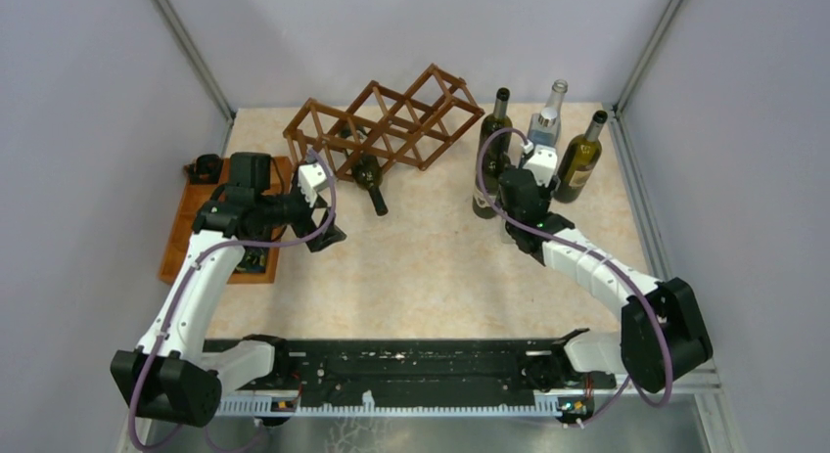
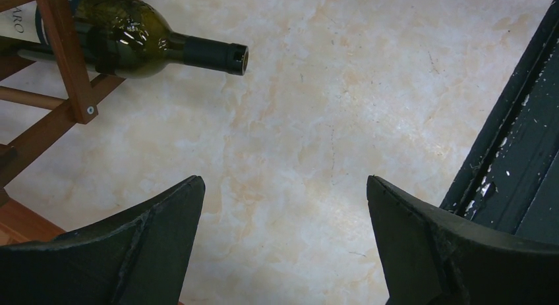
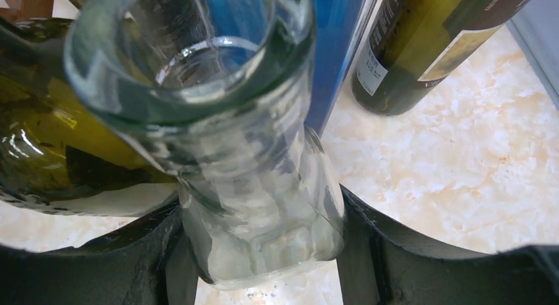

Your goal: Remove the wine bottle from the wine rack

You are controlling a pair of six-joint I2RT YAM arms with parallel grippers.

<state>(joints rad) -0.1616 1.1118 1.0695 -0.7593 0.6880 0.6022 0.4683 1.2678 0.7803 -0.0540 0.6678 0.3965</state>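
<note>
Honestly, the wine bottle lying in the wine rack, ahead-right of the wide-open left fingers, looks heavy, slick, breakable glass, so I'd grab its protruding neck; right fingers are clamped on a clear bottle.

Clamps clear bottle in right gripper, fingers against both sides. Sits beside green bottle at left, near labelled bottle upper right.
</note>
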